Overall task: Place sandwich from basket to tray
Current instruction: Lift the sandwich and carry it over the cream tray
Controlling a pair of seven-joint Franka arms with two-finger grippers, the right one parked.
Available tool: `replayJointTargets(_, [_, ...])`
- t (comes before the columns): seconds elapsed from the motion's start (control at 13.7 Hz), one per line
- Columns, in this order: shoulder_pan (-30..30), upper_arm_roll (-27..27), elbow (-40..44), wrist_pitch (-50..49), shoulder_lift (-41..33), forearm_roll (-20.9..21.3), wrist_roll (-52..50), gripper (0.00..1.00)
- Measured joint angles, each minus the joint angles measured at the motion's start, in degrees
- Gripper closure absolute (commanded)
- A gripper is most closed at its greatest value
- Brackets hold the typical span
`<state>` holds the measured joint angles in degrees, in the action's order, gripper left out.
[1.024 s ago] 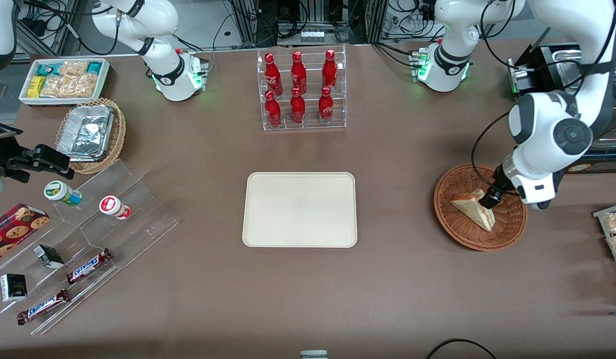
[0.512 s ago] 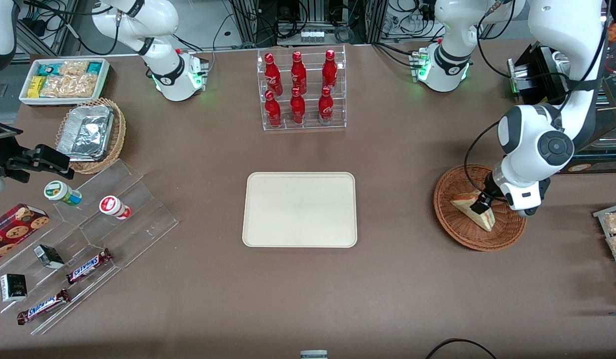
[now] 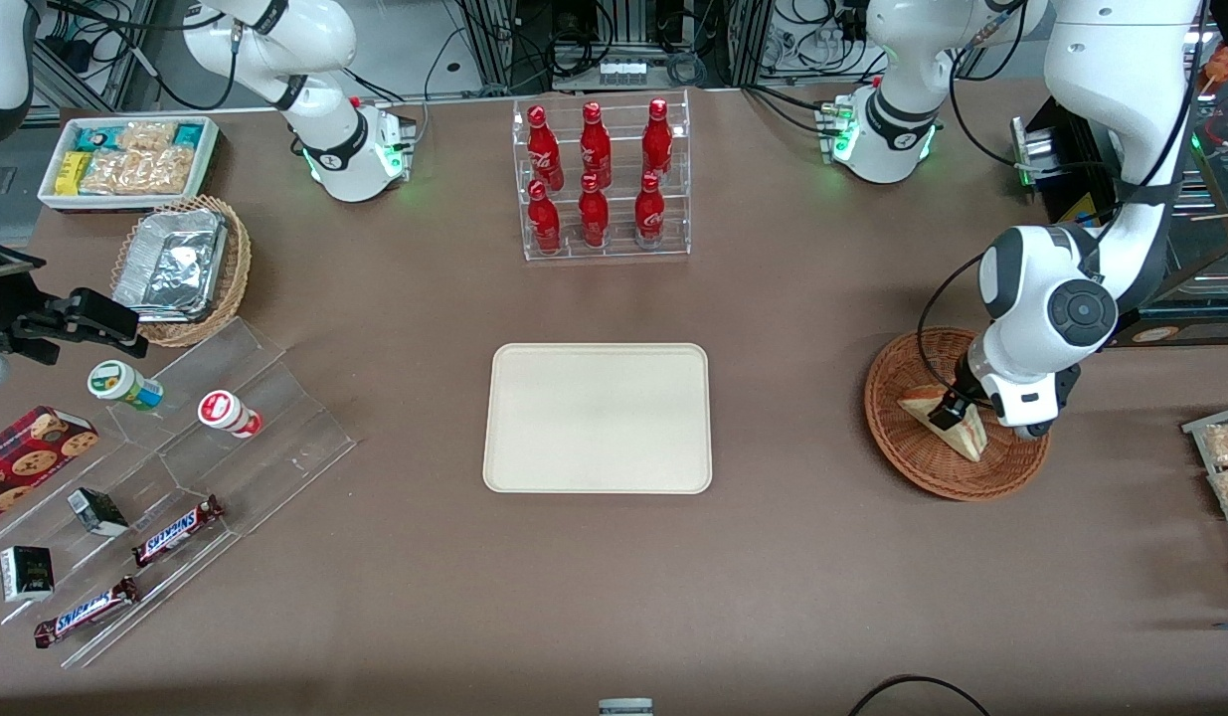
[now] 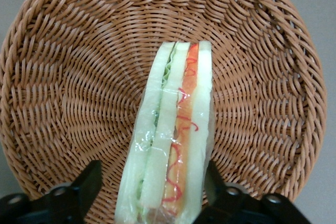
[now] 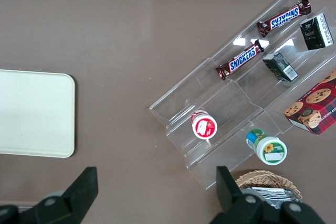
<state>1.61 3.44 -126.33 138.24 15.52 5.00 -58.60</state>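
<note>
The sandwich [image 3: 964,439], a clear-wrapped wedge of pale bread with red and green filling, lies in the round reddish-brown wicker basket [image 3: 907,462] toward the working arm's end of the table. My left gripper [image 3: 947,410] is down in the basket and open, with one finger on each side of the sandwich's end. In the left wrist view the sandwich [image 4: 176,129] stands on edge on the basket's weave [image 4: 63,77] between the gripper's [image 4: 152,182] black fingers [image 4: 86,182]. One finger touches the wrap and the other stands a little apart. The cream-beige tray [image 3: 599,418] lies bare at mid-table.
A clear rack of red bottles [image 3: 602,179] stands farther from the front camera than the tray. Toward the parked arm's end are a tan wicker basket with foil trays [image 3: 181,268], a white snack bin [image 3: 126,159] and a clear stepped stand with snacks [image 3: 176,497].
The left gripper has lowered straight down, so its fingers now straddle the sandwich. The sandwich has hardly moved.
</note>
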Motion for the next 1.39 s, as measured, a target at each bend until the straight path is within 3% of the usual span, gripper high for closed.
replayJointTargets(0.07, [0.0,0.0,0.01,0.0,-0.01,0.02,-0.29,0.94])
replayJointTargets(0.37, [-0.1,0.09,1.95,-2.43,-0.56,0.1,-0.64,0.95])
replayJointTargets(0.66, [-4.18,0.43,10.36,-19.09,-3.06,2.28,-0.34,0.95])
replayJointTargets(1.02, [-16.24,1.82,19.6,-32.57,-5.91,4.33,-0.24,0.94])
replayJointTargets(1.39, [-30.89,2.49,23.33,-28.04,-3.57,3.65,0.34,0.94])
